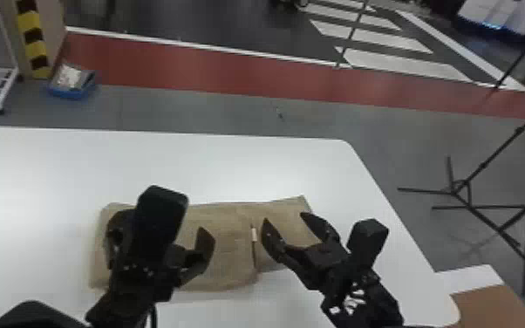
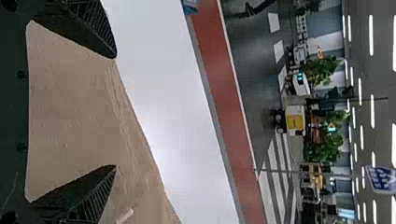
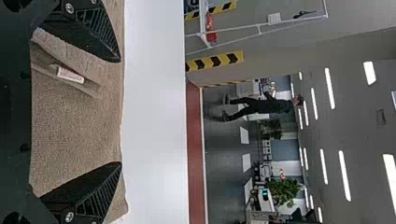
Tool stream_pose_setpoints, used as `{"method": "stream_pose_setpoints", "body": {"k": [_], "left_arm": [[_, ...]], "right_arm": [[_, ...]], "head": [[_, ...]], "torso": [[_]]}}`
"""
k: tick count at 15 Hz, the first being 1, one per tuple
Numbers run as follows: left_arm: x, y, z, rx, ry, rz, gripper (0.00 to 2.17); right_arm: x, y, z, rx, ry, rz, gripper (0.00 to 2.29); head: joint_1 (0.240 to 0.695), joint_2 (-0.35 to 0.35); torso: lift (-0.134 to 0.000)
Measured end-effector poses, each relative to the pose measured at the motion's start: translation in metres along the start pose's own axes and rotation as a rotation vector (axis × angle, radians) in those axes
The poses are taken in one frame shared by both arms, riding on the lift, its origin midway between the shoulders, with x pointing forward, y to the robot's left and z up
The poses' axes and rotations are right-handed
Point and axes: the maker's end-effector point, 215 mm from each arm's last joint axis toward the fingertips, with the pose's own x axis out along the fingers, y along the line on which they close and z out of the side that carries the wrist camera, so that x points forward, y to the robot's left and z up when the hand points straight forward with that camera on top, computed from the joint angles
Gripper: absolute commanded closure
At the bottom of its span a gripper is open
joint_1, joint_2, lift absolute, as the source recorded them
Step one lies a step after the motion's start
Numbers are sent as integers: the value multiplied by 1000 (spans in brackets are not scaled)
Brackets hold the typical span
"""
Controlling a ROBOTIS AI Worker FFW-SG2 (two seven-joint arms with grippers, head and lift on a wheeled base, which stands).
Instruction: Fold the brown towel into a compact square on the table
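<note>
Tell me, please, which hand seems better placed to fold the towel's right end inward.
Probably the right hand: it hangs open over the right end of the towel, while the left hand hangs over the left part.

Brown towel (image 1: 220, 257), white table (image 1: 231, 168), yellow-and-black striped tape (image 1: 35, 48)

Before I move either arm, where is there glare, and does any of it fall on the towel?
Head view: soft glare on the white table beyond the towel, and paler brightness toward the left edge; the towel looks matte, without glare. Right wrist view: ceiling lights glare white, away from the towel. Left wrist view: pale sheen on the table.
</note>
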Motion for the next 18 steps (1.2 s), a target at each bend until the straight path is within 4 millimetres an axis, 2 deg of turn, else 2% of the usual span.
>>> {"method": "stream_pose_setpoints", "body": {"k": [1,3,8,13,18], "left_arm": [[-3,17,-7,-19,2,23,22],[-9,40,-16,-50,-6,49,26],[-10,82,-25,-134,-72,104,29],[-11,110,-33,-202,-125,144,29],[-16,124,-43,-244,-141,161,29]], "right_arm": [[3,6,-5,2,14,11,97],[8,14,-14,3,42,24,97],[21,41,-38,-33,99,66,117],[30,50,-56,-66,140,79,194],[33,58,-68,-87,171,92,242]], "head": [[695,-314],[695,-269],[695,-179],[695,-120],[695,-89]], "torso": [[-120],[-120],[-120],[-120],[-120]]}}
